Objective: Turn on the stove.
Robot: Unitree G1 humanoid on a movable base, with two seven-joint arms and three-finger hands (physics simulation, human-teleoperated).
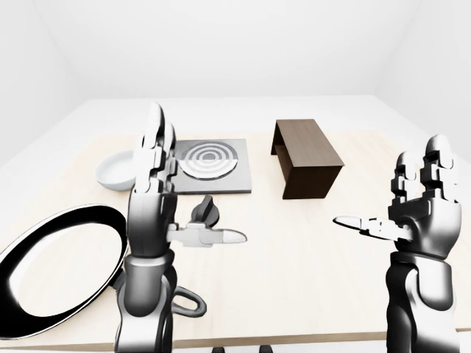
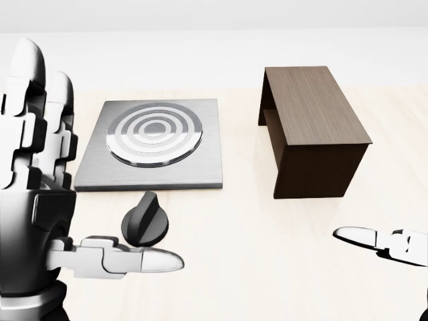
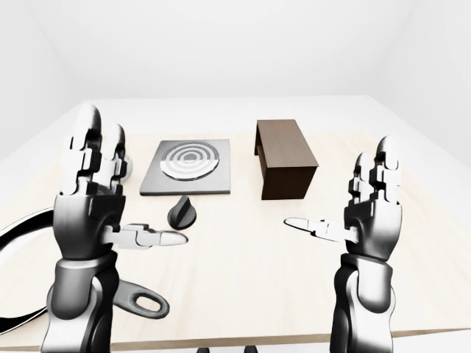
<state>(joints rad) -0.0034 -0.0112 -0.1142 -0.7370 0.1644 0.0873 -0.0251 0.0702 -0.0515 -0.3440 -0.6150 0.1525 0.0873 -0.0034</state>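
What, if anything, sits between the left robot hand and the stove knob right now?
Nothing visible. The left robot hand is raised, open, left of the black knob, its thumb pointing right just below it in the head view. Only bare table lies between them. The stove sits above the knob.

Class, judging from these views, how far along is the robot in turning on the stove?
Done: the left hand has been at the knob; the square grey stove plate shows no glow. In hand: nothing; the open left hand is raised above the table, off the black dial knob, and the right hand hangs open. Left: nothing clear but drawing the hand back.
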